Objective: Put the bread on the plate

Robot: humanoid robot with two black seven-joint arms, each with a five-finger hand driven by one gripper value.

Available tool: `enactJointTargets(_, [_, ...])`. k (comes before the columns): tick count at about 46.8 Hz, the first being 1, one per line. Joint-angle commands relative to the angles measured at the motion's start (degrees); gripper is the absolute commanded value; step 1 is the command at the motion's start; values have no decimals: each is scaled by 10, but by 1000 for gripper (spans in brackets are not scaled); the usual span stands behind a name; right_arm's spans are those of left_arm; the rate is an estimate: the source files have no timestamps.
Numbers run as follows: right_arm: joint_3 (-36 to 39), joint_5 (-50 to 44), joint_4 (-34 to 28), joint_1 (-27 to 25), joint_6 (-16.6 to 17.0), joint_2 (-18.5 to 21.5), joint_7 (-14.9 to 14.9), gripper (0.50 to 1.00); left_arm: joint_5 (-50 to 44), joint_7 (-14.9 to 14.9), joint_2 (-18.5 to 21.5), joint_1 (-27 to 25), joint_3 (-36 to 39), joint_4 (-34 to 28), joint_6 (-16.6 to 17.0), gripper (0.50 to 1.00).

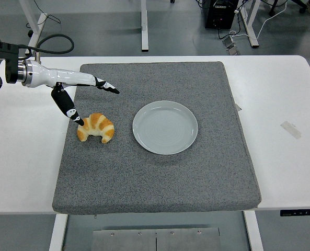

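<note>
- Left hand (73, 89) is over the mat's (155, 172) far-left corner, spread wide and holding nothing: thumb (68, 107) angles down with its tip just at the croissant's (95, 127) left edge, fingers (105, 85) reach out level above and beyond it.
- Contact between thumb tip and croissant: can't tell from this angle.
- Croissant lies on the mat's left half, curved ends toward the near edge, just left of the plate (165, 127), not touching it.
- Plate is bare, mid-mat.
- Step in hand, as I read it: closing in for the grasp. Nothing moved to the plate yet.
- To do it well: drop the fingers over the far side of the croissant's arch so it sits between them and the thumb, then close gently; it looks soft and flaky, so squeeze the thick middle, not the tips.
- Lift clear of the mat before going right; plate rim is close, a dragged pastry could nudge it.
- Count: one croissant, one plate, one mat, one tape scrap (290, 129) on the table (280, 89) at right, one robot hand in view. Right arm not visible.
</note>
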Motion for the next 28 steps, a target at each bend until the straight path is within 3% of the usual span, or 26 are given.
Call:
enactJointTargets(1, [0, 0, 0, 0, -1, 0, 0, 1000, 13, 0, 3, 0, 9, 0, 12, 971])
enactJointTargets(18, [0, 0, 0, 0, 0, 0, 0, 1000, 36, 0, -4, 5, 60, 2, 104, 957])
enactJointTargets(28, [0, 0, 0, 0, 0, 0, 0, 1000, 36, 0, -11, 7, 81, 3, 131, 952])
